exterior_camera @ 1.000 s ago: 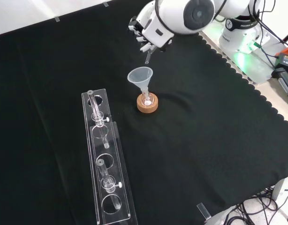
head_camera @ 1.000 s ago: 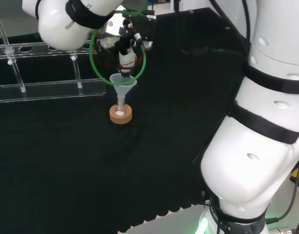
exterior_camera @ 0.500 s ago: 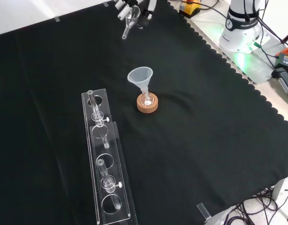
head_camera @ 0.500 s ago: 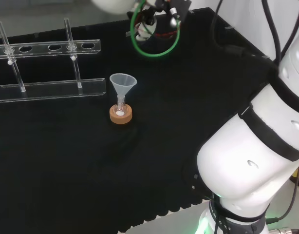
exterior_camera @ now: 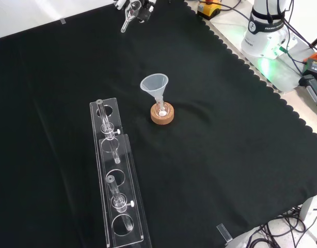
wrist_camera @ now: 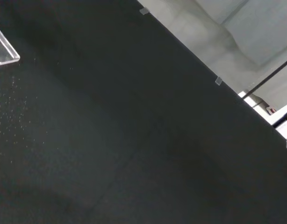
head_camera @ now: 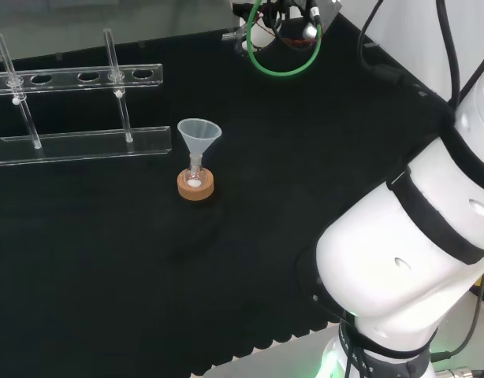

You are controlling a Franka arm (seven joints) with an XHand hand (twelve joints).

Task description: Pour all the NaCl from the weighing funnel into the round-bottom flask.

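Up at front view's top edge, hand (exterior_camera: 137, 5) curled round the clear weighing funnel (exterior_camera: 126, 23), well apart from round-bottom flask (exterior_camera: 161, 110) on cork stand (exterior_camera: 162, 114) mid-frame, plastic funnel (exterior_camera: 155, 85) in its neck, tube rack (exterior_camera: 116, 194) lower left.

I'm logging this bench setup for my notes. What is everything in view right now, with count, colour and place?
Funnel: one, clear, standing in the flask's neck at mid-cloth.
Round-bottom flask: one, clear glass with a little white material inside, seated in the cork ring.
Cork ring: one, tan, at mid-cloth, under the flask.
Tube rack: one, clear, left of the flask in the front view; thin clear tubes stand in it.
Black cloth: one, covering the bench.
Weighing funnel: one, clear, held in the hand at the front view's top edge.
Hand: one, black and white, fingers curled on the weighing funnel.
Arm link: white, at the head view's right.
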